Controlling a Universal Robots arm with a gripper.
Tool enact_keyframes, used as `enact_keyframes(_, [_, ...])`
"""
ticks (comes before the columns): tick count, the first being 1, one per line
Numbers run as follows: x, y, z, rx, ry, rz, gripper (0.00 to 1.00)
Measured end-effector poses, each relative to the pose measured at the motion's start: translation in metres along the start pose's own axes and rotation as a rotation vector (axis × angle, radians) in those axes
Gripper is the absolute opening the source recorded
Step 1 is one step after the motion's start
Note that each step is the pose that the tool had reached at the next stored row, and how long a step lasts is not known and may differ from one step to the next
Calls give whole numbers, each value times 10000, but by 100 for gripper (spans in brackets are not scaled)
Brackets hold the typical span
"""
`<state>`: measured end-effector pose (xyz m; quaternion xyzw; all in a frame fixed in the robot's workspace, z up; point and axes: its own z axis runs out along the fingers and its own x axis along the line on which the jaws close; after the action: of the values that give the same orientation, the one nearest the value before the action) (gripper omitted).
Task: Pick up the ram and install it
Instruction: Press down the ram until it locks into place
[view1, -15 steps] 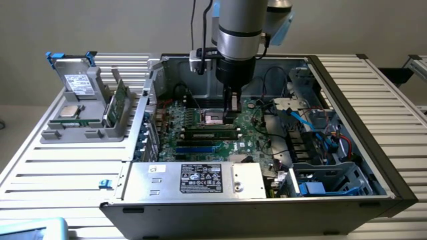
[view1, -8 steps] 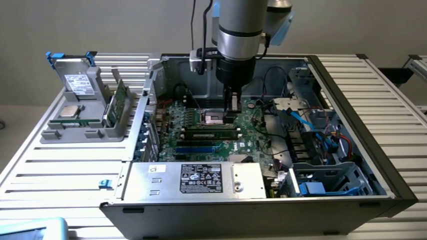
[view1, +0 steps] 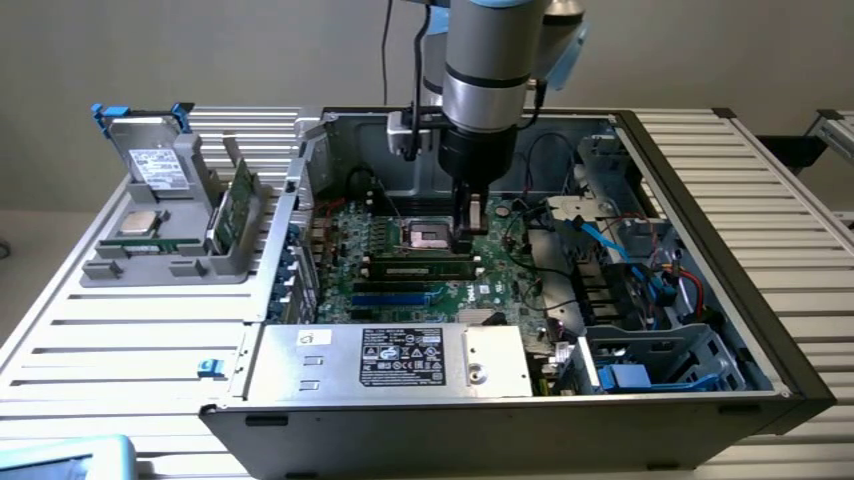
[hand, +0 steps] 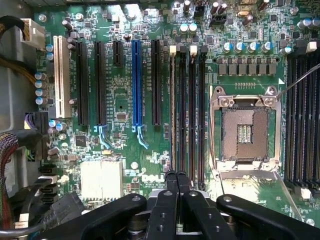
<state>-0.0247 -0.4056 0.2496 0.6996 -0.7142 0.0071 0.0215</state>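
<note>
Pressing down inside the open computer case, your fingers (hand: 176, 182) are together over a long green ram stick (view1: 424, 257) seated in a black slot beside the empty socket (hand: 245, 131); push evenly, straight down.

Glossy green motherboard (hand: 125, 95) studded with matt black and blue plastic slots. Bright bare-metal socket frame (hand: 245, 97) at 3 o'clock. Matt black fingers (hand: 170, 200), smooth. Dull grey sheet-metal case (view1: 747, 330); pale slatted metal desk (view1: 120, 340); satin silver arm (view1: 487, 80).
</note>
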Motion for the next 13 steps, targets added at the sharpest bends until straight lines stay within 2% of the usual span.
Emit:
enact_keyframes(5, [-2, 33, 81, 26, -2, 132, 11])
enact_keyframes(10, [-1, 34, 91, 45, -6, 168, 11])
enact_keyframes(13, [-3, 31, 105, 140, -14, 172, 11])
